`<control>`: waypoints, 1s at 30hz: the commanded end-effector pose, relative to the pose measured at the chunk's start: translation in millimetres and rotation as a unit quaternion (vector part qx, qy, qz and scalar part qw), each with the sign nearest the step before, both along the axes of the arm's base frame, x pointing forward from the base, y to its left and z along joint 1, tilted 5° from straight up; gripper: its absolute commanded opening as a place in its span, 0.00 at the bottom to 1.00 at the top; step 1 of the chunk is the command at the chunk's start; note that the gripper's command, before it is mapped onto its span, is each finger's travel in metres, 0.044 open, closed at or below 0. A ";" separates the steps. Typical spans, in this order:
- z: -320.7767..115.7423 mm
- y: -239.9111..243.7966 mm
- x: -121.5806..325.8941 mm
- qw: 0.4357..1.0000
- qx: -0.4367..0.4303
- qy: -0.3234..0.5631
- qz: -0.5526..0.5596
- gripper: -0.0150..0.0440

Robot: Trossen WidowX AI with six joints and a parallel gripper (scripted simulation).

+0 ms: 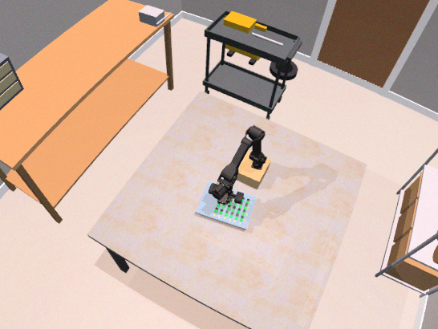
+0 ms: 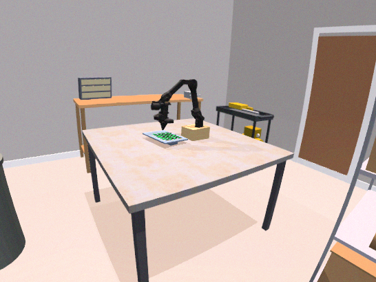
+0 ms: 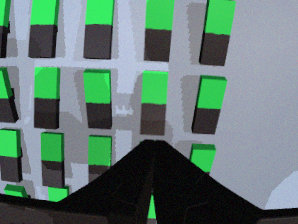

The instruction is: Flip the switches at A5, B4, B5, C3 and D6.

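Gripper closed, tip-down over panel.

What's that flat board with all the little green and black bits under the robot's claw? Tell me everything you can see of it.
It is a switch panel, a thin pale blue-grey slab lying flat on the table, right before the arm's tan base block. Rows of small rocker switches cover it, each half bright green, half dark. Yellow column numbers are printed along its far edge. The gripper, its fingers shut on nothing, hangs point-down over the panel's near rows; whether it touches is unclear.
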State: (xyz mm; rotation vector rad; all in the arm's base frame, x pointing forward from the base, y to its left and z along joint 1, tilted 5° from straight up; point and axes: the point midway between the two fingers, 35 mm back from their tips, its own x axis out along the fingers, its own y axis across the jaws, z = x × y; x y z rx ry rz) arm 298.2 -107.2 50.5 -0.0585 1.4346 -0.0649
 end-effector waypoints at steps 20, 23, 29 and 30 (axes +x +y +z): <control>-30.2 -2.4 2.9 1.000 0.001 -0.002 0.003 0.25; -30.2 -2.4 2.9 1.000 0.001 -0.002 0.003 0.25; -30.2 -2.4 2.9 1.000 0.001 -0.002 0.003 0.25; -30.2 -2.4 2.9 1.000 0.001 -0.002 0.003 0.25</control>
